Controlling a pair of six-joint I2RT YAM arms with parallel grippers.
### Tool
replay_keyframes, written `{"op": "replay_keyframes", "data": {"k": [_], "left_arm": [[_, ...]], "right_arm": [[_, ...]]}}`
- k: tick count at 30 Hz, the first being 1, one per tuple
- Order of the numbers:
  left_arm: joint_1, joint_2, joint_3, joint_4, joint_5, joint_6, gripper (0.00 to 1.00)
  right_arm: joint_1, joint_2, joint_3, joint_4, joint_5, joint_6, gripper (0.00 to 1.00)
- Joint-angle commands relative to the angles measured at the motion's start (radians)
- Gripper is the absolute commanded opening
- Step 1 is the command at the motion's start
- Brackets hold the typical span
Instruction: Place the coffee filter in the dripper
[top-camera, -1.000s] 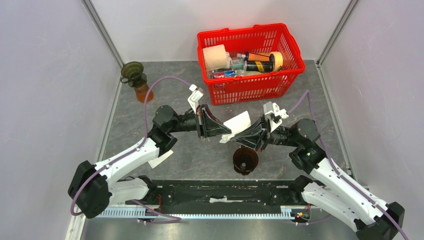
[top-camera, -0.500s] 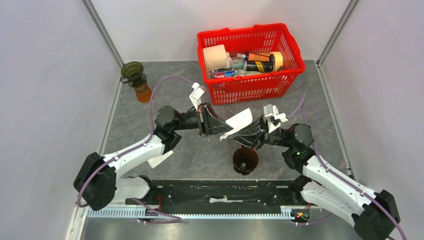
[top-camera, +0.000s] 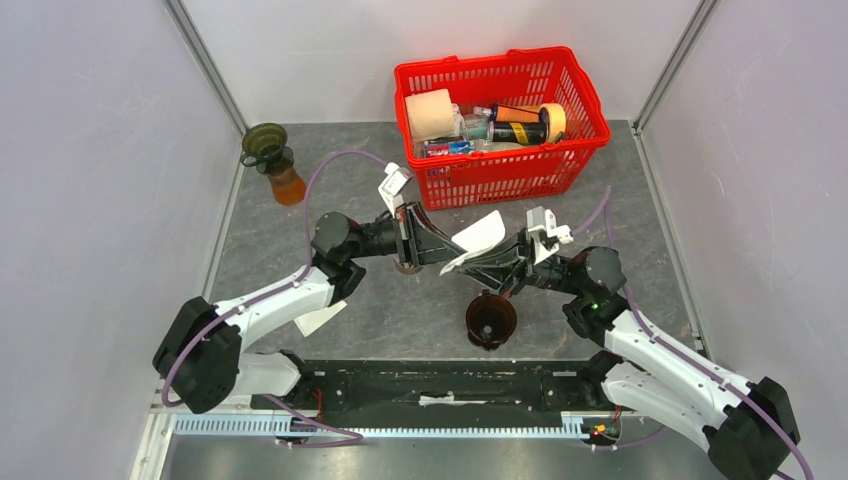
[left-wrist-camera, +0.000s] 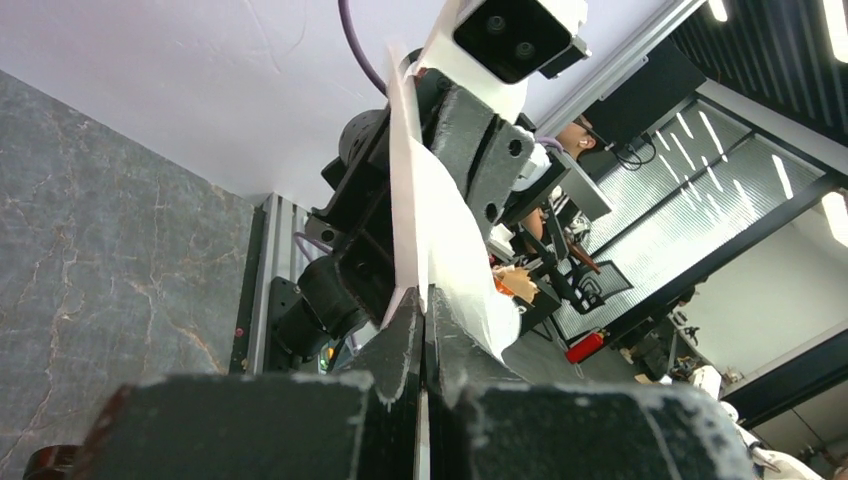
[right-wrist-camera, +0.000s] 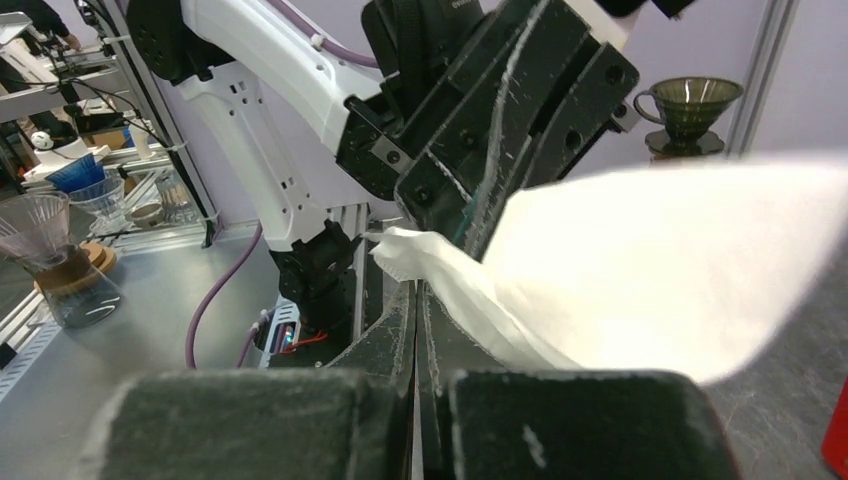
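Note:
A white paper coffee filter (top-camera: 482, 236) hangs in the air over the middle of the table, pinched from both sides. My left gripper (top-camera: 450, 262) is shut on its left lower edge, and in the left wrist view the filter (left-wrist-camera: 440, 230) rises from the closed left gripper (left-wrist-camera: 424, 300). My right gripper (top-camera: 472, 264) is shut on the same edge from the right; the filter (right-wrist-camera: 650, 260) fans out over the closed right gripper (right-wrist-camera: 415, 290). The dark brown dripper (top-camera: 490, 320) stands open side up on the table, just in front of and below the filter.
A red basket (top-camera: 575, 150) with a roll, bottles and tape stands at the back. An olive dripper on an amber server (top-camera: 270, 155) sits at the back left. Another white paper (top-camera: 322, 318) lies under my left forearm. Grey walls close in both sides.
Both grippers have shifted a little back. The filter now stands more upright between them. Both grips have held.

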Motion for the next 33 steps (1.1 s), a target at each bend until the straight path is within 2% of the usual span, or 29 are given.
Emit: {"op": "replay_keyframes", "data": {"k": [1, 6, 11, 12, 15, 16, 18, 20, 23, 25, 29, 33], "left_arm": [[-0.008, 0.007, 0.010, 0.137, 0.060, -0.096, 0.02], [-0.008, 0.033, 0.013, 0.204, 0.073, -0.148, 0.02], [-0.007, 0.044, 0.020, 0.203, 0.074, -0.145, 0.02], [-0.007, 0.045, 0.023, 0.199, 0.075, -0.141, 0.02], [-0.007, 0.034, 0.033, 0.132, 0.077, -0.090, 0.02], [-0.007, 0.026, 0.034, 0.092, 0.073, -0.066, 0.02], [-0.007, -0.001, 0.038, -0.010, 0.058, 0.005, 0.02], [-0.007, -0.041, 0.045, -0.133, 0.033, 0.108, 0.02], [-0.007, -0.106, 0.062, -0.355, -0.036, 0.263, 0.02], [-0.007, -0.150, 0.074, -0.468, -0.091, 0.341, 0.02], [-0.007, -0.190, 0.079, -0.531, -0.125, 0.386, 0.02], [-0.007, -0.190, 0.084, -0.541, -0.128, 0.390, 0.02]], "right_arm": [[-0.005, 0.005, -0.009, -0.100, 0.107, -0.068, 0.00], [-0.005, -0.007, 0.003, -0.167, 0.127, -0.088, 0.00], [-0.006, -0.073, 0.016, -0.258, 0.147, -0.071, 0.00], [-0.004, -0.093, 0.026, -0.307, 0.173, -0.063, 0.04], [-0.005, -0.170, 0.060, -0.541, 0.280, -0.068, 0.49], [-0.005, -0.205, 0.065, -0.611, 0.330, -0.061, 0.60], [-0.005, -0.274, 0.068, -0.745, 0.463, -0.040, 0.76], [-0.005, -0.349, 0.061, -0.867, 0.608, -0.010, 0.97], [-0.006, -0.466, 0.052, -0.980, 0.800, 0.025, 0.97], [-0.006, -0.530, 0.048, -1.011, 0.842, 0.019, 0.97], [-0.005, -0.576, 0.045, -0.997, 0.802, 0.032, 0.97], [-0.005, -0.521, 0.066, -0.971, 0.703, 0.054, 0.97]]}}
